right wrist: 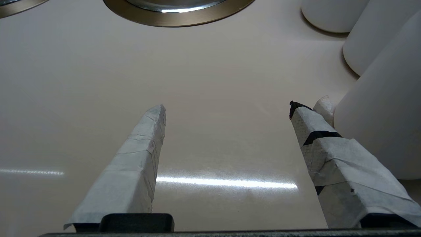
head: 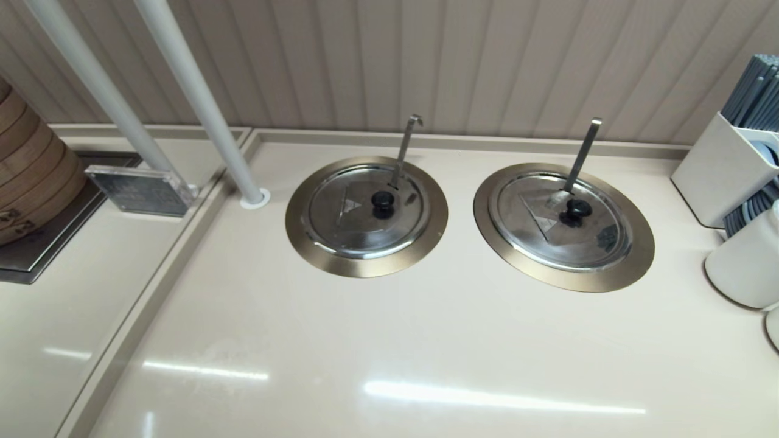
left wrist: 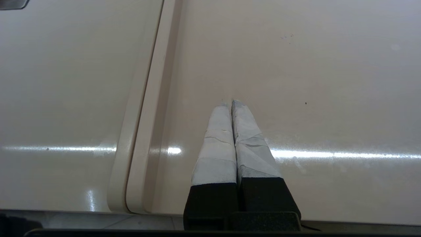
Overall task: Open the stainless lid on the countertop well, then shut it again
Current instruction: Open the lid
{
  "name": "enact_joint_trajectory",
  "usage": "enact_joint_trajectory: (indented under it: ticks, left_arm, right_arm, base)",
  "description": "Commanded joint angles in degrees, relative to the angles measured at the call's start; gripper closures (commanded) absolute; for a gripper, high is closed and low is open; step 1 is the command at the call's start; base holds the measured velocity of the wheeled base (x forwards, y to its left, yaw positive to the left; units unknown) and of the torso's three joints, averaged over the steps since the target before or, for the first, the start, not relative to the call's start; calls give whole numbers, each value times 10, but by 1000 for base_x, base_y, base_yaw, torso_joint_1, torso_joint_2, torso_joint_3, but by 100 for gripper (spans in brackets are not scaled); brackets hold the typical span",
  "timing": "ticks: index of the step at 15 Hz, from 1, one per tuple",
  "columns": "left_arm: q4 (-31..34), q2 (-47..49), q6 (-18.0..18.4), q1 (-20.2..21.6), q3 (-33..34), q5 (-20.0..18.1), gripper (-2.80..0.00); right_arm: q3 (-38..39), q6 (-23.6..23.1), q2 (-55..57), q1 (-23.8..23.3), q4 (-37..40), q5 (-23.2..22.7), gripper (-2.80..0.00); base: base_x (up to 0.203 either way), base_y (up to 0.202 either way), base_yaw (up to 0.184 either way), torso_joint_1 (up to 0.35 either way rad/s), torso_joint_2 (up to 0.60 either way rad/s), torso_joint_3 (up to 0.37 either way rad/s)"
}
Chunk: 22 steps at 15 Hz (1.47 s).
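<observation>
Glossy cream worktop (head: 389,340) with a raised lip along the far edge. Two bronze-ringed wells are set into it side by side: the countertop well (head: 366,263) on the left, closed by the stainless lid (head: 365,213); the twin ring (head: 563,277) on the right, closed by the twin lid (head: 560,222). White containers (head: 739,264) stand at the far right; a white post (head: 201,97) rises far left.

head: high, downward on countertop (head: 389,340) | wrists: low, close, same countertop
</observation>
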<state>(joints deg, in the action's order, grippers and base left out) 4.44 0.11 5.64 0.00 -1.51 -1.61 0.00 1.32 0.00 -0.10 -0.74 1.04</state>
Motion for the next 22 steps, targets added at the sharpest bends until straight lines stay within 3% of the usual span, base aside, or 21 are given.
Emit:
enact_joint_trajectory:
  ticks: [1, 8, 13, 16, 22]
  left_arm:
    - [0, 1, -1, 1, -1, 2, 0]
    - [0, 0, -10, 0, 0, 2, 0]
    - [1, 0, 13, 1, -14, -6, 0]
    - [7, 5, 13, 1, -44, -35, 0]
    - [-2, 118, 11, 1, -112, -50, 0]
  right_arm:
    - [4, 0, 1, 0, 0, 0, -280]
    - [4, 0, 1, 0, 0, 0, -280]
    - [4, 0, 1, 0, 0, 0, -280]
    - [4, 0, 1, 0, 0, 0, -280]
    - [4, 0, 1, 0, 0, 0, -280]
  base:
    - [0, 0, 0, 0, 0, 0]
    - [0, 0, 0, 0, 0, 0]
    - [0, 0, 0, 0, 0, 0]
    - [0, 0, 0, 0, 0, 0]
    - [0, 0, 0, 0, 0, 0]
